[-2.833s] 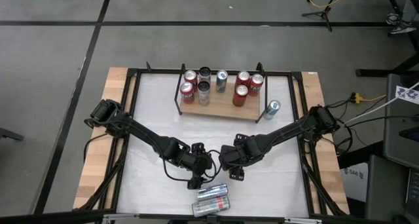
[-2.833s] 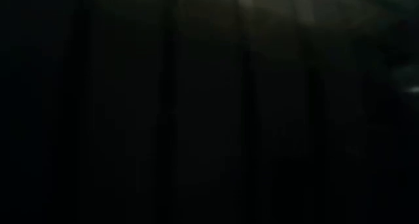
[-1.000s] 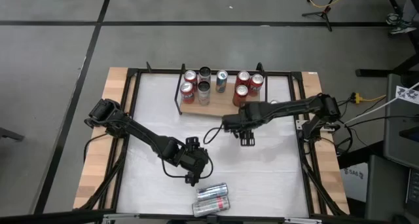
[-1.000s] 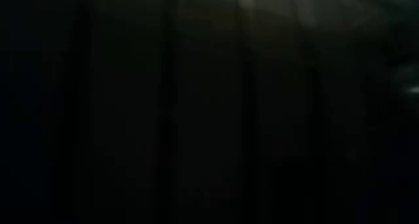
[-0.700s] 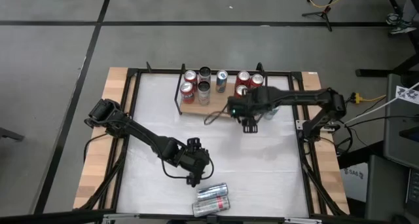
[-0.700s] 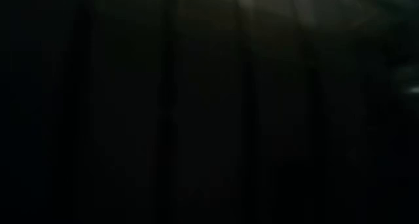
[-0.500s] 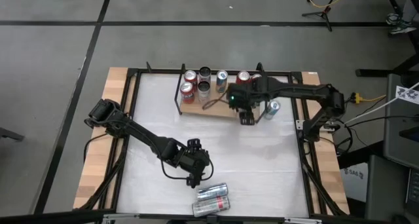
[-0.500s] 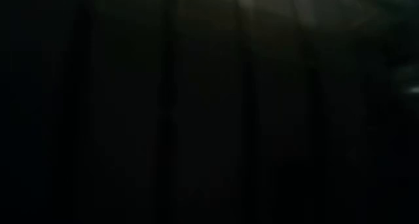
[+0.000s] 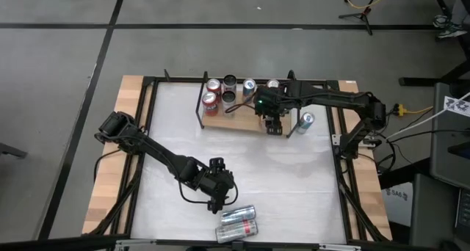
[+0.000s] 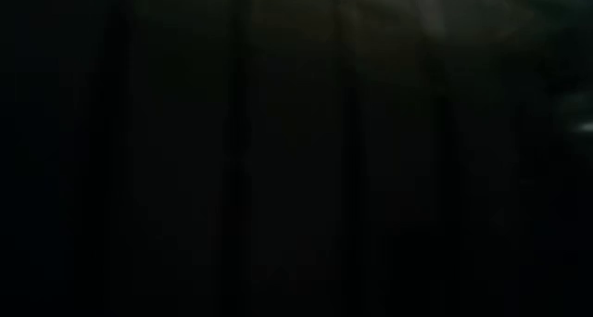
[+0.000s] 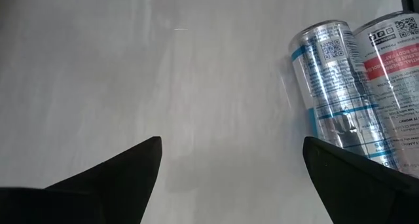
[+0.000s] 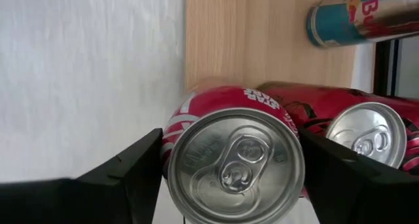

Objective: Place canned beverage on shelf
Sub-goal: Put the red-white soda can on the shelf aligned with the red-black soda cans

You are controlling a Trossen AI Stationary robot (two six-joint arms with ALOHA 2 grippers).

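Red can [image 12: 236,155] upright on shelf [image 12: 262,40], between spread right fingers [image 12: 124,168], not clearly gripped. Another red can [image 12: 363,135] just beside, teal can [image 12: 360,14] beyond. Left fingers [image 11: 111,178] released over bench [image 9: 176,133], two silver cans [image 11: 334,86] beside.

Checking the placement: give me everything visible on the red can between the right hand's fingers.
The red can is aluminium-looking, with a silver lid and pull tab intact and white lettering on its side. It stands upright on the shelf near the board's front edge, beside another red can. The right hand straddles it; finger contact is unclear.
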